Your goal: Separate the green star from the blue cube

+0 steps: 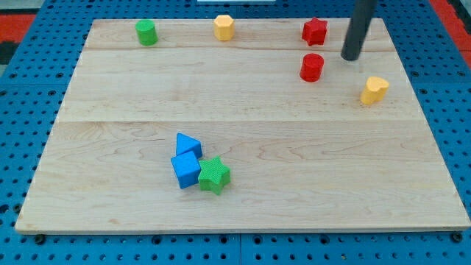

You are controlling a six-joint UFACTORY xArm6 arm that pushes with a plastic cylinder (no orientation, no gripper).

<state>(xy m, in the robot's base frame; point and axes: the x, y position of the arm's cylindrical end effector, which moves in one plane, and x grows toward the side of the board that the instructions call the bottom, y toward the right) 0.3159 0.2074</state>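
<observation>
Work surface: wooden board on perforated base.

A pale wooden board (243, 96) of joined planks fills most of the view, its grain running left to right. Beneath and around it lies a blue perforated panel (37, 243) with regular rows of holes. Red surfaces (450, 15) show at the upper corners. Lighting is even, with soft shadows.

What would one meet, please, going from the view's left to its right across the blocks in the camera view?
Green cylinder → blue cube → green star → yellow hexagonal block → red cylinder → my tip → yellow block.
</observation>
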